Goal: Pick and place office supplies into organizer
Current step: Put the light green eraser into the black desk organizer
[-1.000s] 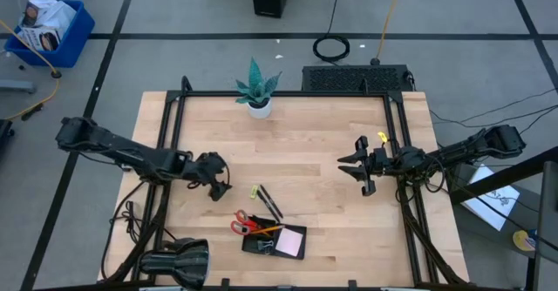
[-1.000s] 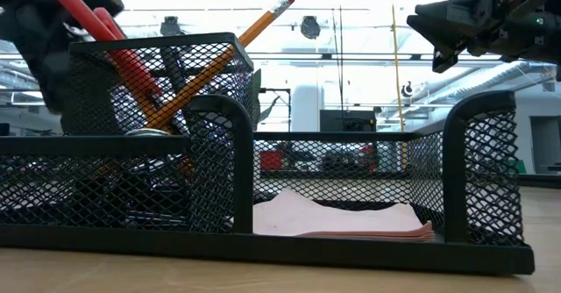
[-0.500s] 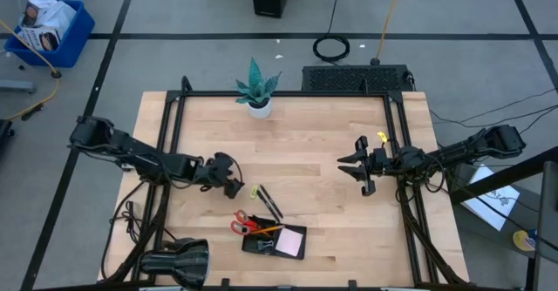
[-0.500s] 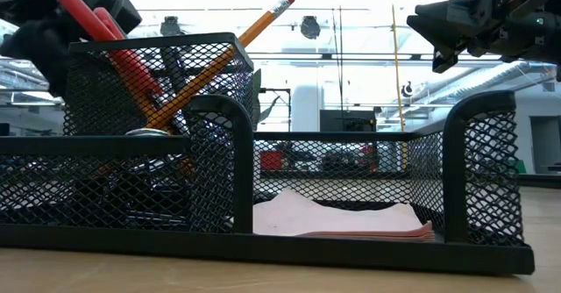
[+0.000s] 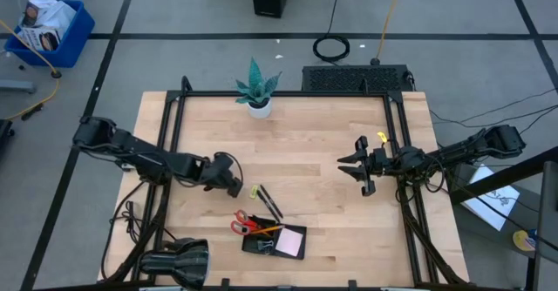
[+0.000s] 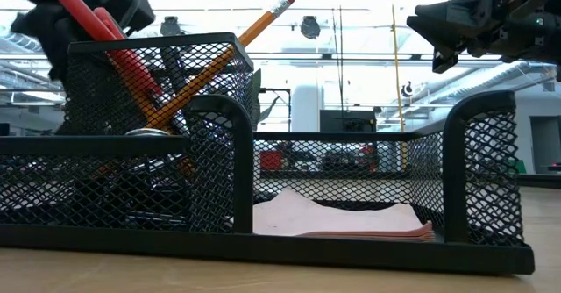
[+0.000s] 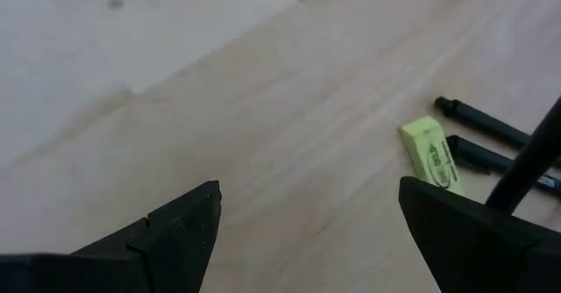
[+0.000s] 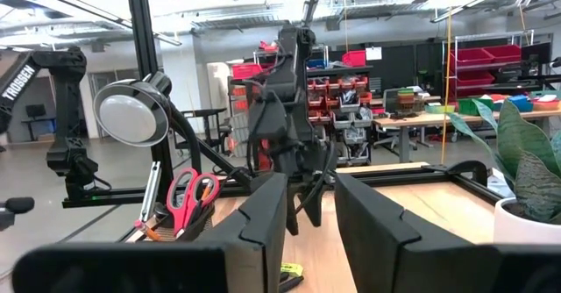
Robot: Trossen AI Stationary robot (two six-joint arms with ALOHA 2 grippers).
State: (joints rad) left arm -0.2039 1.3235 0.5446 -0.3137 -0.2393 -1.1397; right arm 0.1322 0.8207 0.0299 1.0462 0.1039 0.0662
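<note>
left gripper (image 5: 234, 184) has its fingers spread, just short of the yellow piece (image 7: 431, 155) lying lengthwise beside 2 pens (image 7: 491, 144), way nearer than the right arm.

You have a pale wood tabletop (image 5: 305, 160), smooth and matt, with faint grain. Your organizer (image 6: 351, 188) is black wire mesh, metal by its look, with a slight sheen. The note pad (image 6: 342, 216) in it is soft matt paper. The yellow piece (image 7: 431, 154) looks like dull, printed plastic or rubber.
</note>
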